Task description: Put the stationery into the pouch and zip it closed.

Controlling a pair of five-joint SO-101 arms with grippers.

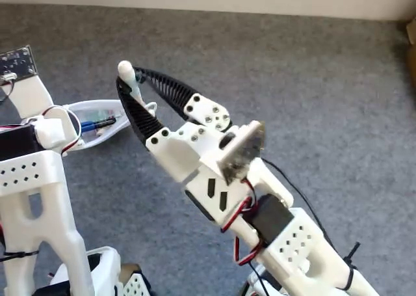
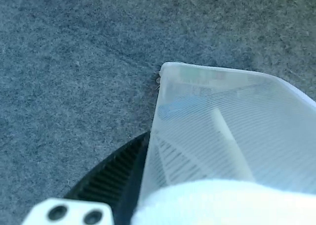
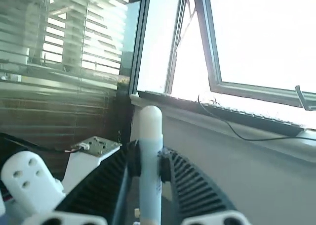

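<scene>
Pinching a white pen (image 3: 149, 146) upright in the clenched right gripper (image 1: 130, 88), raised near the pouch (image 1: 107, 107). Clamping that pouch's edge in the left gripper (image 2: 143, 185), on grey carpet (image 2: 74, 62), a blue pen (image 1: 97, 123) lying inside the pouch.

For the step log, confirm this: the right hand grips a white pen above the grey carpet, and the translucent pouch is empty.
One thing is wrong. The translucent white pouch is not empty: the high view shows a blue pen inside it. The right hand does grip the white cylindrical pen above the grey carpet.
</scene>
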